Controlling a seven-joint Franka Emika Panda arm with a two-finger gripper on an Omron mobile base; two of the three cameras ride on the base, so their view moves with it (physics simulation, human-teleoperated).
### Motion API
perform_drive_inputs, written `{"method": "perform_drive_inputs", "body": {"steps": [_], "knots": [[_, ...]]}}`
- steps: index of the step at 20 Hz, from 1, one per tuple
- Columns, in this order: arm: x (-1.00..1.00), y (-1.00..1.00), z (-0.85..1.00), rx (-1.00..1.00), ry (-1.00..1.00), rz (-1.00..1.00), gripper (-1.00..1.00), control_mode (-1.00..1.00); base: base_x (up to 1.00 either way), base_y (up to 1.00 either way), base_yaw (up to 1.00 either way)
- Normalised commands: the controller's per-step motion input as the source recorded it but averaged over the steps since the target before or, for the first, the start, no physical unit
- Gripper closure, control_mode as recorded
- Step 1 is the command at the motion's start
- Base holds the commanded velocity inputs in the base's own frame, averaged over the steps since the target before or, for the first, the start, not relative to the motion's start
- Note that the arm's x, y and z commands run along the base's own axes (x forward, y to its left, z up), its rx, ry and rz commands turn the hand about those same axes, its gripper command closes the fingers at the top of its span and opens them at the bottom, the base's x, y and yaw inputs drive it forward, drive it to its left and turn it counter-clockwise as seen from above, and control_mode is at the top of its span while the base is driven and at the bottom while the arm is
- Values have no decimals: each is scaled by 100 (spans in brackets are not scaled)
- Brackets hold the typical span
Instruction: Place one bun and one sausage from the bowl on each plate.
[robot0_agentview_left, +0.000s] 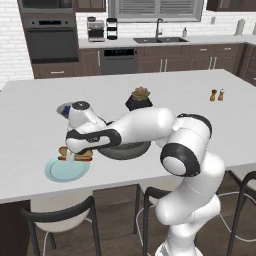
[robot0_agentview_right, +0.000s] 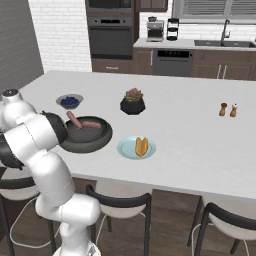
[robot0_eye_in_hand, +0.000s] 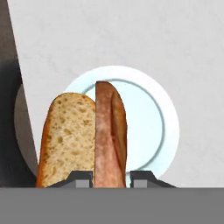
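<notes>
While the white island counter (robot0_agentview_right: 200, 125) stretches wide under everything, I read the step in hand as carrying the second bun (robot0_eye_in_hand: 87, 135) to the empty plate (robot0_agentview_left: 62, 171) on my left side of the dark bowl (robot0_agentview_right: 87, 141). That bowl holds both sausages (robot0_agentview_right: 82, 122) in the right base view, so neither has been served yet. Across the bowl, the other plate (robot0_agentview_right: 125, 149) already has a bun (robot0_agentview_right: 141, 146) lying on it. My gripper (robot0_eye_in_hand: 110, 178) is clamped on the bun I am carrying, held just above the near-left plate, which the hand view puts directly beneath it. Next I judge I need to lower, centre the bun over the plate and release it, then go back for a sausage. From the left base view I see the arm covering most of the bowl; the right base view shows its contents, and the hand view shows the grip.
</notes>
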Motion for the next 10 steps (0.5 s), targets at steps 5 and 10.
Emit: {"method": "perform_drive_inputs", "body": {"steps": [5,10], "knots": [[52,5,-31,0,0,0,100,-100,0,0,0],[-4,0,-26,0,-1,0,100,-100,0,0,0]]}}
